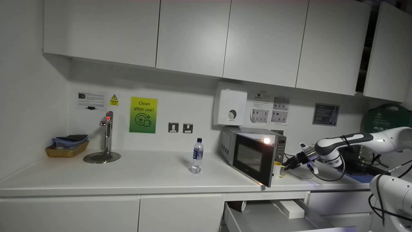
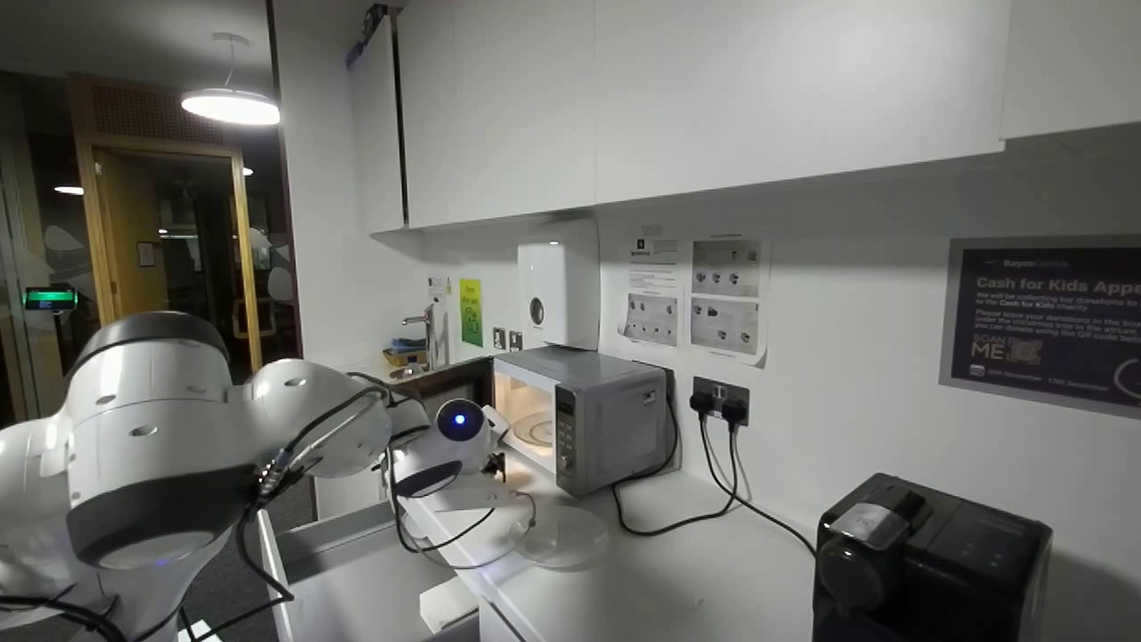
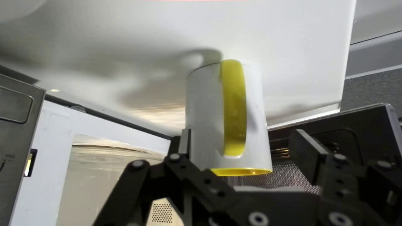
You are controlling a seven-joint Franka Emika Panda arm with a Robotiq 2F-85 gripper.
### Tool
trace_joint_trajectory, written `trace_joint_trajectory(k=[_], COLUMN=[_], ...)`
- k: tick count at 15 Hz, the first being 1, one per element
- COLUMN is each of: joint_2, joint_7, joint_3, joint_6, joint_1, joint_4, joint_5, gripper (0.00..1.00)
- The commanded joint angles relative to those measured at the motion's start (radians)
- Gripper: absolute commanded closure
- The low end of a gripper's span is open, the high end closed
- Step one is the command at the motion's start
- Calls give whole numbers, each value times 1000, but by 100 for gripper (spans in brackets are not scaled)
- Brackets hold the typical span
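Gripper (image 3: 243, 142) is spread, straddling the white mug (image 3: 209, 116), not clamped: clear gap to the finger (image 3: 306, 153) at the right of the wrist view; the one at the left sits right by the mug wall, can't tell if it touches. Mug stands upright on the counter (image 1: 145, 170), yellow handle (image 3: 234, 110) toward the wrist camera, yellow inside at the rim. Position: in front of the microwave (image 2: 615, 419), between its body and the swung-open door (image 1: 252, 158); door edge hides part of the mug in an exterior view. Microwave is lit inside, glass turntable (image 2: 535, 430) visible. Clear round plate (image 2: 570, 539) lies flat on the counter near the gripper. Drawer (image 1: 264, 222) below is pulled out, holds a white box (image 1: 291, 209) plus a dark cup-like item (image 1: 237, 205) on its side, partly hidden. Further along the counter: water bottle (image 1: 197, 158), upright, capped; then the tap (image 1: 108, 135), and in the corner a basket (image 1: 64, 153) with blue and black items. Black appliance (image 2: 931, 562) at the opposite end; two black plugs (image 2: 734, 410) in the wall socket (image 2: 720, 390) between it and the microwave.
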Motion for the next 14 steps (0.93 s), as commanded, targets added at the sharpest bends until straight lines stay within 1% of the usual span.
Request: trace_joint_trajectory(k=[1,4,7,10,14], joint_2=[21,67,136,212,323], joint_7=[27,69,132,195,276], joint_3=[26,54,94,146,228], joint_6=[-55,-91,-162,-224,-294], joint_1=[0,-1,-13,-31,-73], joint_4=[32,46,68,92,134], joint_5=[-8,6,11,10,17], gripper=[0,0,0,0,0])
